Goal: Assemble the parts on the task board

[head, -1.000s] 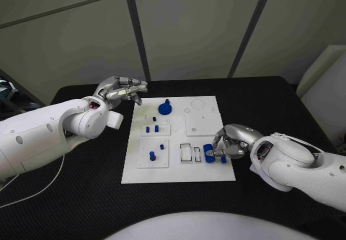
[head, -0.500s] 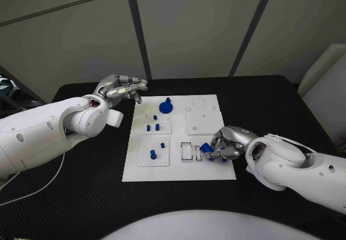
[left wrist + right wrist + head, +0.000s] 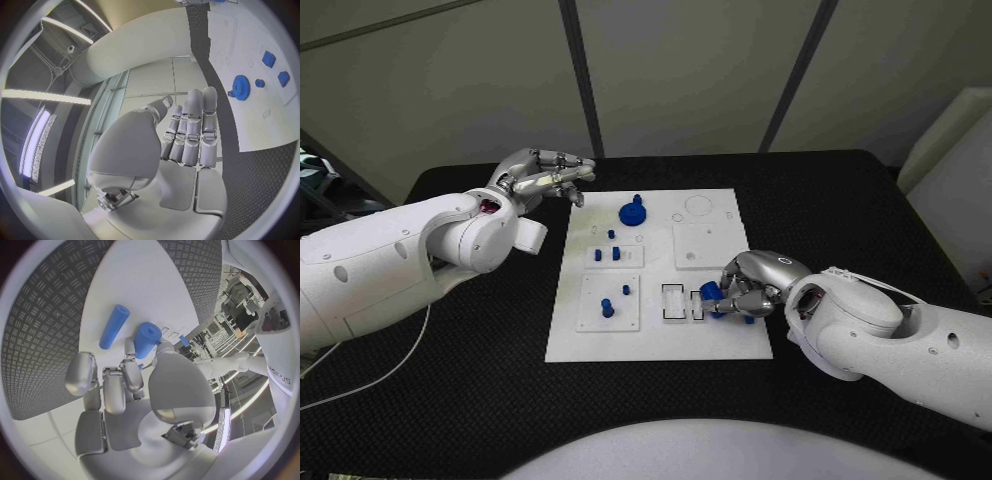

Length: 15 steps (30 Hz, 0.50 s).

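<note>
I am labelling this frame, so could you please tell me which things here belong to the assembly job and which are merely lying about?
Belonging to the job:
- task board
- blue cylinder held by the right hand
- loose blue rod on the board
- blue gear
- blue pegs standing in the board

Merely about:
- left hand, holding nothing
- white cable on the black table

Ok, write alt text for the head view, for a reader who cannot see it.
The robot's right hand holds a blue cylindrical part over the near right area of the white task board on a black table. The left hand hovers empty beside the board's far left corner. A blue gear and small blue pegs stand on the board.
</note>
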Motion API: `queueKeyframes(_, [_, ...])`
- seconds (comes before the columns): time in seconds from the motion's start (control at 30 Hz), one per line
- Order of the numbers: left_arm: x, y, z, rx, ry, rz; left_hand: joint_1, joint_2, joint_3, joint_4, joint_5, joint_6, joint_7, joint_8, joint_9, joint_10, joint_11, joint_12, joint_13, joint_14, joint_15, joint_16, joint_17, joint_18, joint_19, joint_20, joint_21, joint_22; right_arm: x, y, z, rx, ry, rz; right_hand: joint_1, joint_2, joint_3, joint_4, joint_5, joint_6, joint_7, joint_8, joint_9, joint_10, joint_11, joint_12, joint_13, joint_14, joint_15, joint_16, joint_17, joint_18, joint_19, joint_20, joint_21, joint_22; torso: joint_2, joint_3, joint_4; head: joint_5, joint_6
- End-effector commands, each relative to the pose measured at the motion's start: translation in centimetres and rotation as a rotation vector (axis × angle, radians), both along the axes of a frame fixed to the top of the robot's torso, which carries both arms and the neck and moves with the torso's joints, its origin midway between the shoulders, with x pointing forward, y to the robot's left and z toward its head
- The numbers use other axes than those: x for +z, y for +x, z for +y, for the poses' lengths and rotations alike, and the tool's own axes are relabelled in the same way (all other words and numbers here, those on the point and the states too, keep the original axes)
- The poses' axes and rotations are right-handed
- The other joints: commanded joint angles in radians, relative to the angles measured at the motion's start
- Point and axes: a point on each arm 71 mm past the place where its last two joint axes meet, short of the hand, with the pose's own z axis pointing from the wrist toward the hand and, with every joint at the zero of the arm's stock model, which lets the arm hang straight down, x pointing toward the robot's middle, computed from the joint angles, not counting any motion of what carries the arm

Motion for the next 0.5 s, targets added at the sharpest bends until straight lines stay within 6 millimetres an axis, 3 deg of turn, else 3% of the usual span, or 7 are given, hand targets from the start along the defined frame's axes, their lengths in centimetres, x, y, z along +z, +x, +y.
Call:
queueKeyframes(0.03, [0.1,0.0,-0.1,-0.01,-0.007,-0.001,-0.005,0.002,-0.007,0.002,-0.002,-0.006,0.002,0.006,-0.001,-0.006,0.001,0.003,-0.001,-0.008,0.0,-0.005,-0.002,-0.018,0.003,0.004,-0.007,-0.001,-0.4,-0.4,-0.6,-0.037,-0.012,-0.001,0.027,0.026,0.01,-0.002,0.027,0.002,-0.008,0.007,0.007,0.005,-0.007,0.007,0.004,0.078,-0.011,0.007,0.118,-0.007,0.01,0.0,0.007,0.006,0.0,0.0002,-0.0026,0.0,-0.001])
queueKeyframes(0.2, [0.1,0.0,0.0,-0.008,-0.006,0.0,-0.005,0.002,-0.007,0.002,-0.002,-0.006,0.002,0.006,-0.001,-0.006,0.001,0.003,-0.001,-0.008,0.0,-0.005,-0.002,-0.018,0.003,0.004,-0.007,-0.001,0.1,-0.9,-1.3,-0.096,0.083,0.027,0.045,0.045,0.014,-0.003,0.062,0.007,-0.011,0.012,0.01,0.009,-0.01,0.009,0.009,0.08,-0.013,0.011,0.127,-0.01,0.018,-0.003,0.017,0.019,-0.002,-0.0009,-0.0017,-0.001,0.0])
queueKeyframes(0.33, [0.0,0.0,0.0,-0.008,-0.006,0.0,-0.005,0.002,-0.007,0.002,-0.002,-0.006,0.002,0.006,-0.001,-0.006,0.001,0.003,-0.001,-0.008,0.0,-0.005,-0.002,-0.018,0.003,0.004,-0.007,-0.001,0.6,-1.3,-1.1,-0.121,0.162,0.047,0.047,0.043,0.007,-0.001,0.08,0.012,-0.013,0.015,0.012,0.011,-0.012,0.01,0.011,0.081,-0.015,0.013,0.132,-0.011,0.021,-0.004,0.02,0.023,-0.003,-0.0021,0.0004,0.0,0.004])
queueKeyframes(0.5, [0.0,0.0,0.0,-0.01,-0.005,0.004,-0.005,0.002,-0.007,0.002,-0.002,-0.006,0.002,0.006,-0.001,-0.006,0.001,0.003,-0.001,-0.008,0.0,-0.005,-0.002,-0.018,0.003,0.004,-0.007,-0.001,1.1,-1.8,-0.3,-0.126,0.245,0.057,0.037,0.045,-0.003,0.001,0.111,0.027,-0.019,0.021,0.016,0.016,-0.017,0.012,0.016,0.082,-0.018,0.015,0.139,-0.012,0.023,-0.007,0.025,0.029,-0.001,-0.0005,0.0027,0.005,0.004])
